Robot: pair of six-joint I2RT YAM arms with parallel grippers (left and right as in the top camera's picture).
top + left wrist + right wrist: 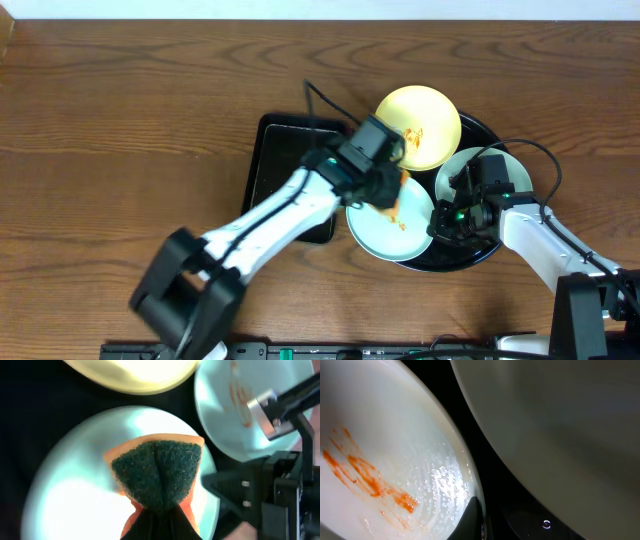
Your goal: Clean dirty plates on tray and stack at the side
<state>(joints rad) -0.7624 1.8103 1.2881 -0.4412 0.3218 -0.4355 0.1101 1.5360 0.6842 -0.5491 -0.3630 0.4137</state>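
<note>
Where the round tray [460, 258] sits on the right of the wood-grain worktop [120, 120], its glossy black surface carries all three plates, crowded close together. The yellow plate [418, 128] lies at the far side, a smooth pale disc with a faint orange mark near its middle. The front mint plate [385, 235] lies nearest the table's front edge, and the right-hand mint plate [505, 165] is partly covered by the right arm.

The left jaws are closed tight on a sponge [157, 477], pinching it so that it folds into a wedge. Its face is a coarse, dark green scouring pad, and soft orange foam shows around the edges. The sponge hangs over the front mint plate [65, 490], though whether it touches the glaze cannot be told. In the left wrist view the right-hand mint plate [225, 425] shows thin orange smears on its shiny surface.

The right jaws sit low over the round tray between the two mint plates; they are shut. The right wrist view shows a smeared plate [395, 435], glossy, streaked orange and beaded with droplets; I cannot tell which plate it is.

A matte black rectangular tray [285, 160] lies just left of the round one.
</note>
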